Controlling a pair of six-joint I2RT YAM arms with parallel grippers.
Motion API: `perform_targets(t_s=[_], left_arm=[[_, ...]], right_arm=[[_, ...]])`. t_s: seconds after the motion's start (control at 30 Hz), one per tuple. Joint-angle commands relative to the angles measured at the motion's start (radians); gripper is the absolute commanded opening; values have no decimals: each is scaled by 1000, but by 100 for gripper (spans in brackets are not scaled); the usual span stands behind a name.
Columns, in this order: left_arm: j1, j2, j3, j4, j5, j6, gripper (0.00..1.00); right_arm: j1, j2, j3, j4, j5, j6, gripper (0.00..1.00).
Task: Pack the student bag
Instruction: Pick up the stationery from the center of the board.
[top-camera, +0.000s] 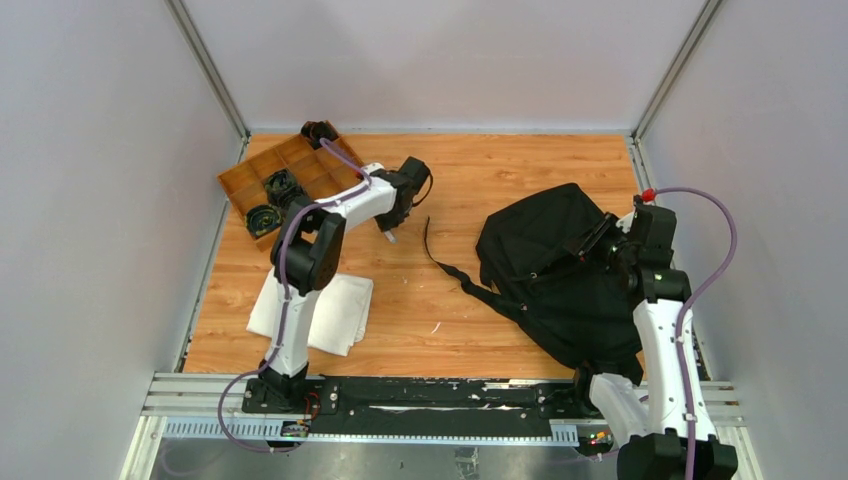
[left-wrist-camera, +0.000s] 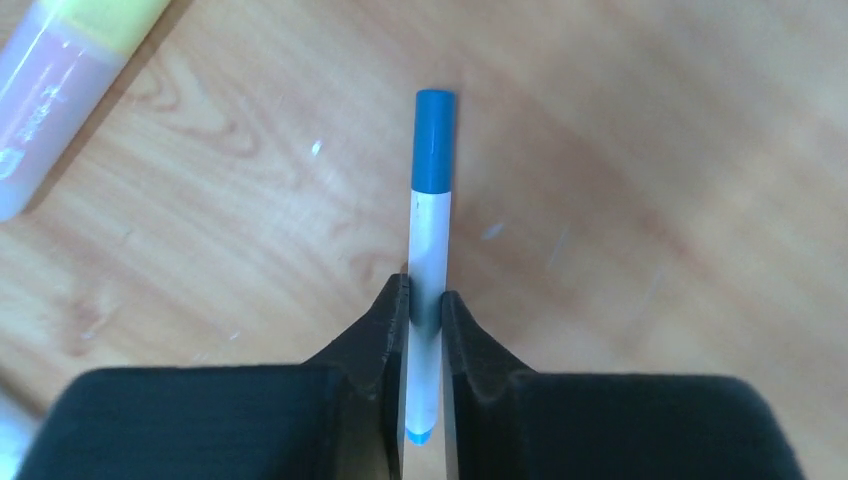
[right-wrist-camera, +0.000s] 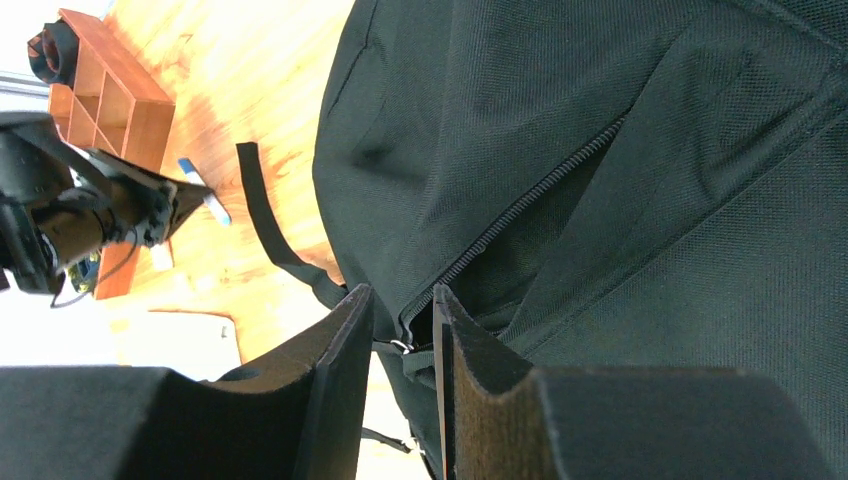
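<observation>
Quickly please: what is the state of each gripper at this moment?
Left gripper: closed, holding a pen with a blue cap.
Right gripper: partly open over the bag, at the end of its zipper.

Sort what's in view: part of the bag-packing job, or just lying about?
In the job: student bag, zipper edge near right gripper; blue marker, clamped in left gripper.
Lying about for now: wooden tray; folded white cloth; yellow-capped tube near the marker.
</observation>
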Motion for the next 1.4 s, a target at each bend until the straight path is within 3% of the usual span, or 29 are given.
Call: perform_targets(t_s=[0.0, 0.07, 0.17, 0.33, 0.7, 0.77, 0.83, 0.9, 1.0, 1.37], left_arm=[[-35, -132, -188, 53, 74, 179, 9], [-46, -234, -311, 154, 120, 279, 6], [-47, -398, -510, 343, 298, 448, 0], [-47, -549, -607, 412, 544, 583, 0], [-148, -668, -688, 543, 695, 643, 0], [-149, -703, -712, 613, 782, 653, 0], [-149, -738, -739, 682, 836, 653, 0], [-149, -772, -737, 710, 869, 652, 0], [-149, -813, -735, 731, 905, 639, 0], [-153, -887, -749, 764, 981, 597, 0]], right_arm=[[-13, -22, 32, -12, -29, -8, 32], [-12, -24, 59, -21, -50, -21, 32], [-8, -38, 89, -27, -63, -34, 33], [44, -41, 97, -15, -66, -21, 33], [165, -51, 32, 53, -100, 46, 36], [212, -27, -18, 189, -208, 160, 37], [296, 7, -79, 441, -262, 301, 38], [418, 65, -57, 494, -190, 326, 42], [555, 185, 45, 435, -99, 284, 50], [622, 343, 73, 579, -51, 355, 59]])
